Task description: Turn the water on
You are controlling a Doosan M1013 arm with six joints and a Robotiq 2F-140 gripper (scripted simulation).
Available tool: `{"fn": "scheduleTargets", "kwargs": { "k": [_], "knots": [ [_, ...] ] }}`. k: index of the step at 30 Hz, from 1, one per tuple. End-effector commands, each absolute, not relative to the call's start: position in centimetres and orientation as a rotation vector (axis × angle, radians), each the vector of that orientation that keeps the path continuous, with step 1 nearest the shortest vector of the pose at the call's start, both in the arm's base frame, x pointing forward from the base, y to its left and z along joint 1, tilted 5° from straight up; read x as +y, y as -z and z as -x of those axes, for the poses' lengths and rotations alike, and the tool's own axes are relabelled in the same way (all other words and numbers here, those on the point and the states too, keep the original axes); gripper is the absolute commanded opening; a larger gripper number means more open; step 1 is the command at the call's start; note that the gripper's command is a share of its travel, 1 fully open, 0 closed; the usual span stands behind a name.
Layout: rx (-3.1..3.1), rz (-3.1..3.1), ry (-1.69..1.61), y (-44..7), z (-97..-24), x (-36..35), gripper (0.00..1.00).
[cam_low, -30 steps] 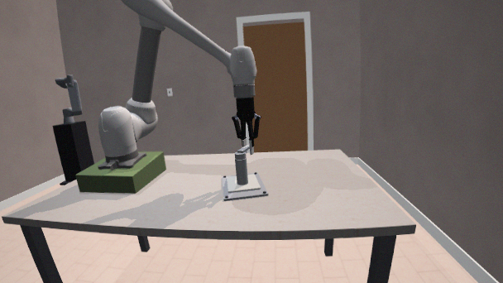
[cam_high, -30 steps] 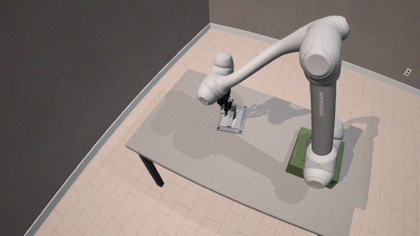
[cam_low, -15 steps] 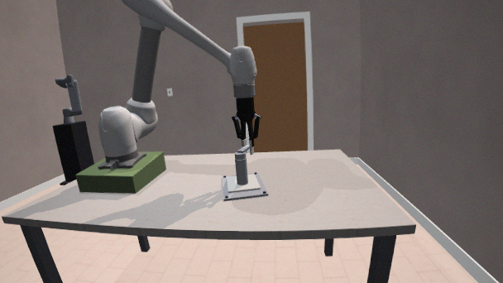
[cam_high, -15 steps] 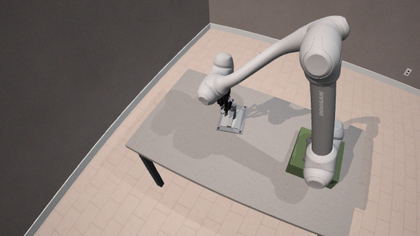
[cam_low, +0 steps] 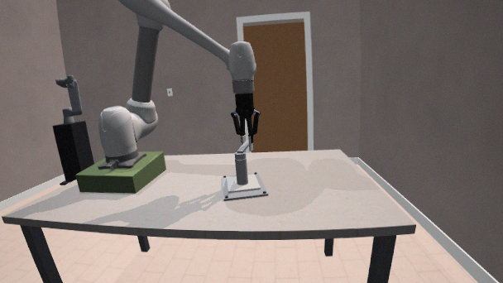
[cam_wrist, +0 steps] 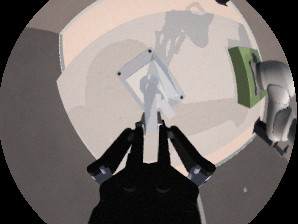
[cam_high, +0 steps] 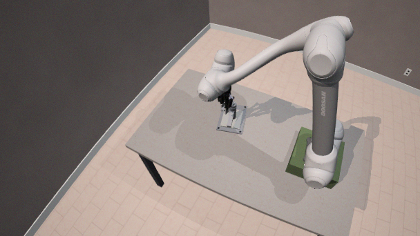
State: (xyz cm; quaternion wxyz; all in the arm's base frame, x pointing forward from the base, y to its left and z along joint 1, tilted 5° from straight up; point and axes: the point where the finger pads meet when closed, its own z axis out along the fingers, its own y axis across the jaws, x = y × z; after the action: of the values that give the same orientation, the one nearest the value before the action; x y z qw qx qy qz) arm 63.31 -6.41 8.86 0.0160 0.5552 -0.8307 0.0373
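Note:
The tap (cam_low: 241,167) is a grey cylinder on a square metal base plate (cam_low: 244,187) in the middle of the table; it also shows from above in the top view (cam_high: 232,119). Its thin lever (cam_low: 246,144) rises steeply from the top of the cylinder. My gripper (cam_low: 246,133) hangs straight down over the tap and is shut on the upper end of the lever. In the wrist view the lever (cam_wrist: 152,129) runs between my two fingers, with the base plate (cam_wrist: 149,84) below.
My arm's green base block (cam_low: 122,170) stands at the table's left end. A black stand with a grey device (cam_low: 72,136) sits behind it. A brown door (cam_low: 278,84) is in the far wall.

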Motion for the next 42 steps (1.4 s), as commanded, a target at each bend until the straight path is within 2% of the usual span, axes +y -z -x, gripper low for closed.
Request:
{"fn": "scheduleTargets", "kwargs": {
  "k": [1, 42],
  "knots": [
    [-2.583, -1.727, -0.116, -9.72, -63.15, -6.72, 0.0],
    [-2.583, -1.727, -0.116, -10.13, -63.05, -6.91, 0.0]
  ]
}}
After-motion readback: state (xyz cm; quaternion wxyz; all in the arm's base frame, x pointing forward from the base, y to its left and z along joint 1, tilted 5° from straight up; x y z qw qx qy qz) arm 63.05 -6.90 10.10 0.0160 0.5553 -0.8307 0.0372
